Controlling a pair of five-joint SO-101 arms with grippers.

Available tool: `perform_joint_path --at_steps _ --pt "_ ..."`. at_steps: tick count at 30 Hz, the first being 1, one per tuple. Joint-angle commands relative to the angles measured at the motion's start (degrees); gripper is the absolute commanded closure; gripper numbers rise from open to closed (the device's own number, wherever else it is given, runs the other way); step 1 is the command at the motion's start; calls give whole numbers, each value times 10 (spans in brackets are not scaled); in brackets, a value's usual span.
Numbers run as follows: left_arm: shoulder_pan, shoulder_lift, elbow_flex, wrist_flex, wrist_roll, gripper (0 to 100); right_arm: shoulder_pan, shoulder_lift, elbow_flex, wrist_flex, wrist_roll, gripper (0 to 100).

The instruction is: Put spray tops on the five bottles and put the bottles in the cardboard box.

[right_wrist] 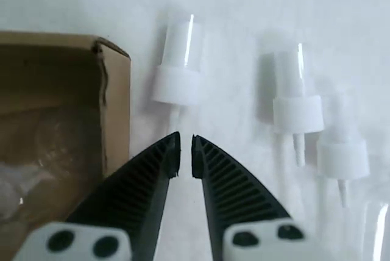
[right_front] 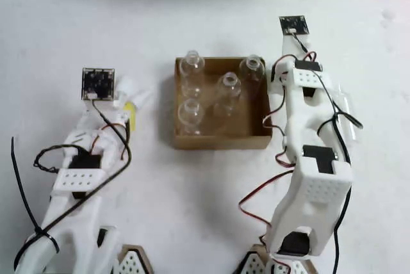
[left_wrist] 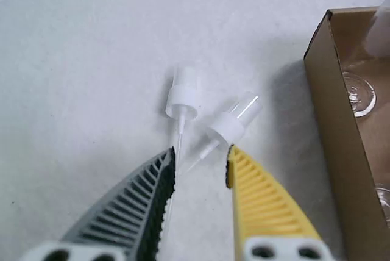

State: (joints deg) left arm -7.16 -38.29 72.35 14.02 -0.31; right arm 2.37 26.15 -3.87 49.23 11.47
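We see left claw (left_wrist: 201,154) wide at two spray tops (left_wrist: 230,124), right claw (right_wrist: 185,146) narrow near another spray top (right_wrist: 177,72); four bottles (right_front: 191,114) in box (right_front: 221,140).

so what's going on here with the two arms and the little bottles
Four clear bottles stand in the cardboard box, none with a spray top on. The left gripper is open over two spray tops lying on the table beside the box. The right gripper, only narrowly open, sits by one of three more tops on the box's other side. Neither holds anything.
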Motion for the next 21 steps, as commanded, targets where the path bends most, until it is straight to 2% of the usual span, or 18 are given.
perform_joint_path --at_steps 1,14,21 --pt "7 -5 -4 -12 5 862 -27 -5 -21 0 2 981" --pt "5 -5 -4 -12 5 862 -46 -8 -20 12 2 981" --pt "7 -5 -4 -12 5 862 44 -80 -91 58 7 977"
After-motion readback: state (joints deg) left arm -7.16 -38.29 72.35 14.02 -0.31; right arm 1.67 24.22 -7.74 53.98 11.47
